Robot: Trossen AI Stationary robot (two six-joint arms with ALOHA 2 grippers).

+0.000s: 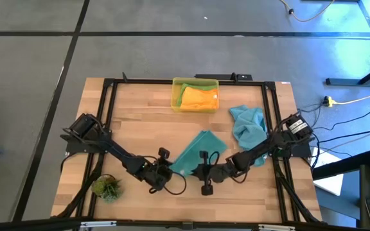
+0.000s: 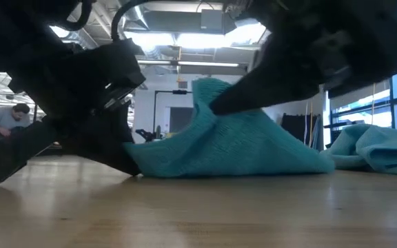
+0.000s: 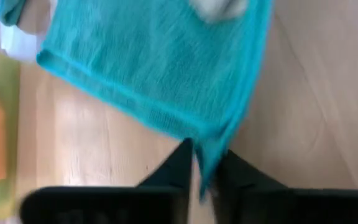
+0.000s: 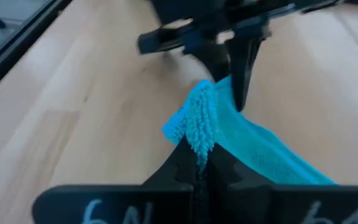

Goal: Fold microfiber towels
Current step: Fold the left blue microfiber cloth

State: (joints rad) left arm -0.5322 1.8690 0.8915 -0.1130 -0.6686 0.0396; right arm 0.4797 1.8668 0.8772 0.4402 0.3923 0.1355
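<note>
A teal towel (image 1: 198,151) lies spread at the table's middle, its far part flat on the wood. My left gripper (image 1: 169,169) is shut on its near left corner, low by the table. My right gripper (image 1: 205,168) is shut on the near right corner, which stands up as a peak (image 2: 209,93). A second teal towel (image 1: 248,125) lies crumpled at the right. An orange towel (image 1: 201,97) and a green one (image 1: 180,95) sit in the yellow bin (image 1: 195,82). My left gripper pinches the towel's corner (image 3: 211,149) between its two fingers, where two hemmed edges meet. The fingers slant down from the near left. The corner sits close to the table, and the cloth spreads away flat beyond it. My right gripper pinches a bunched corner (image 4: 197,124) between its two fingers, slanting down from the near right. The tuft of cloth sticks out past the fingertips. This corner is lifted off the table, and the cloth slopes down from it to the wood (image 2: 302,165).
A small green plant tuft (image 1: 106,187) sits near the front left corner. A black frame (image 1: 108,102) runs around the wooden top. Bare wood lies between the bin and the spread towel. A person (image 2: 5,120) sits in the room behind.
</note>
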